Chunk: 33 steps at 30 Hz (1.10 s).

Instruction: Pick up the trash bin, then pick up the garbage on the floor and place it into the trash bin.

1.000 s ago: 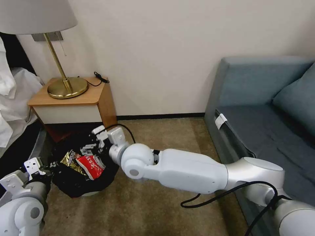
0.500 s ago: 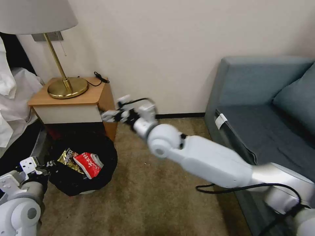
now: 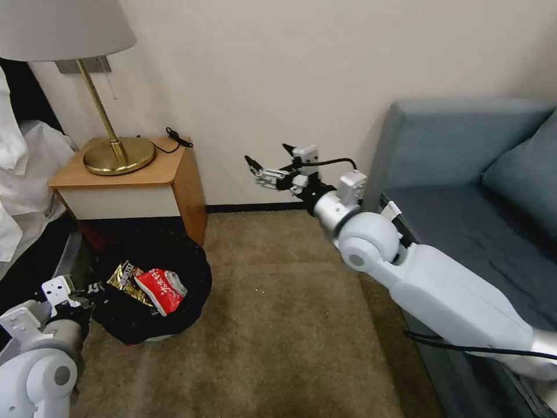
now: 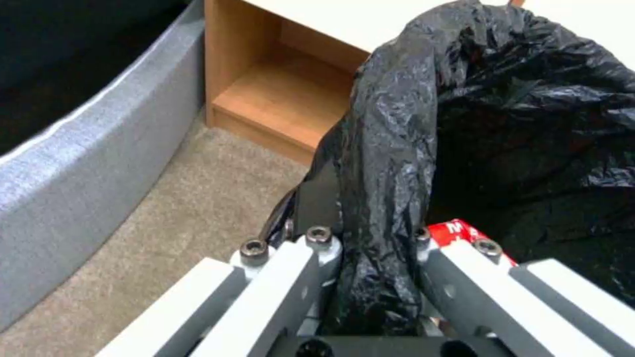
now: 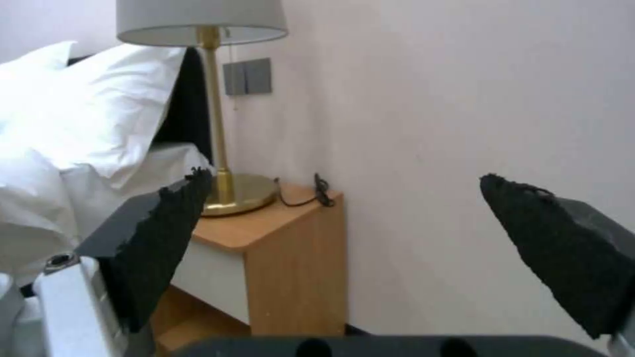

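Trash bin [image 3: 152, 302] lined with a black plastic bag hangs low at the robot's left, held above tan carpet [image 3: 278, 325] just in front of a wooden nightstand [image 3: 130, 180]. The left gripper [image 3: 87, 290] is at the bin's near-left rim, its two fingers clamped on a fold of the black liner [image 4: 390, 188]; from the left wrist camera the bunched plastic runs up between the metal fingers [image 4: 317, 243], one finger outside the bag and the other inside it. Inside the bin lie a red-and-white paper packet [image 3: 161, 290] and, touching it on the side toward the left gripper, a gold-brown snack wrapper [image 3: 126, 278]; a corner of the red packet [image 4: 460, 230] shows just past the inner finger. The right gripper [image 3: 271, 161] is raised in the air in front of the cream wall [image 3: 278, 87], well apart from the bin and up to its right, between the nightstand and a blue-grey sofa [image 3: 464, 191]. Its black-padded fingers [image 5: 158, 238] are spread wide with nothing between them. A brass lamp [image 3: 113, 148] with a white shade stands on the nightstand, and white bedding [image 3: 23, 168] lies beyond it at the far left.
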Tool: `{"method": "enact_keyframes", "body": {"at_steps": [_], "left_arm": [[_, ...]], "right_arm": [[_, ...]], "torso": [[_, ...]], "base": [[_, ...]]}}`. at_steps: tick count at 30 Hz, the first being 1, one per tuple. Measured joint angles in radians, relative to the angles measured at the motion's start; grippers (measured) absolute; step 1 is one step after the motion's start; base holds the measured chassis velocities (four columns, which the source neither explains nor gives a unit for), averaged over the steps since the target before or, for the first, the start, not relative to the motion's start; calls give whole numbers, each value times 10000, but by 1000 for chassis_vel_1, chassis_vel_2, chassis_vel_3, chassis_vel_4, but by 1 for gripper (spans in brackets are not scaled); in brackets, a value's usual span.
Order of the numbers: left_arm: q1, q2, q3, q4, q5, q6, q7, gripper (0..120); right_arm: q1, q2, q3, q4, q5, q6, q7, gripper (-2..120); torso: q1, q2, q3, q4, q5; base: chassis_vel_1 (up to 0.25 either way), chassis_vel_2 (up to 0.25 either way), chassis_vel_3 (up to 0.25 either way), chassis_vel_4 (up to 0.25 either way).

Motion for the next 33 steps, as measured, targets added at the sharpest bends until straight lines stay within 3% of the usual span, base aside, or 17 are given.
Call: {"method": "enact_keyframes", "body": {"at_steps": [10,22,28,33], "left_arm": [[81,-64,84,-252,145,-13,32,4],[201,-84,376,-540,257,-64,139,4],[295,-49,498,-725,286,-72,165,4],[429,240,408,-882,29,-17,173,4]], "right_arm": [[-1782,13,1711,755,-1555,-173,241,100],[-5875,352,5255,2397,-3571,-336,294,100],[-6929,764,6096,3070,-4361,-697,506,100],[-7563,1024,6275,3497,-4615,-1040,710,100]], "torso": [[0,0,0,1,-3],[0,1,0,0,-3],[0,2,0,0,-2],[0,2,-1,0,-3]], "base": [[0,0,0,0],[0,0,0,0],[0,0,0,0],[0,0,0,0]]}}
